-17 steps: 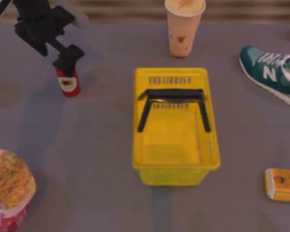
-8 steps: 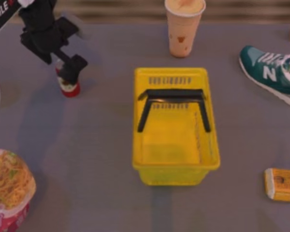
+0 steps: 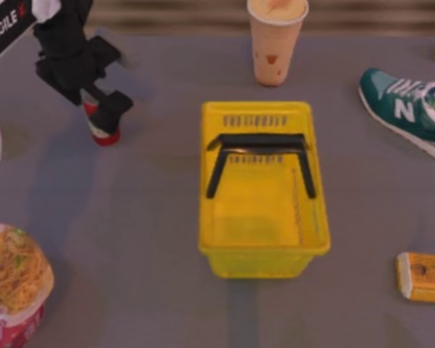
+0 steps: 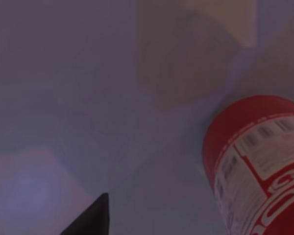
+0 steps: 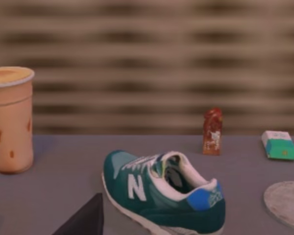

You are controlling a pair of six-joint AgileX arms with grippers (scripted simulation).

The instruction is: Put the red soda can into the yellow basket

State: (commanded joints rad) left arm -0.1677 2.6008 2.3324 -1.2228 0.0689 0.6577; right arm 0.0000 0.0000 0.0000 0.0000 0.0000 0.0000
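The red soda can (image 3: 101, 131) stands upright on the table, left of the yellow basket (image 3: 313, 217) and well apart from it. My left gripper (image 3: 106, 114) is over the can, open, and its black fingers (image 3: 117, 104) hide the can's top. In the left wrist view the can (image 4: 264, 166) fills one side, with its white label showing. A wide gap separates it from the one dark fingertip (image 4: 95, 220) that shows. The basket's two black handles (image 3: 261, 141) lie folded across its opening. The right arm is parked outside the top view, and one of its fingertips (image 5: 88, 220) shows.
A peach paper cup (image 3: 275, 40) stands behind the basket. A teal sneaker (image 3: 409, 109) lies at the right edge, an orange box (image 3: 423, 276) at the front right and a noodle bowl (image 3: 11, 283) at the front left. Past the sneaker are a small red bottle (image 5: 212, 131) and a green-white box (image 5: 279, 145).
My left gripper has sunk lower over the can and shifted slightly right, covering more of it. The can and the basket have not moved.
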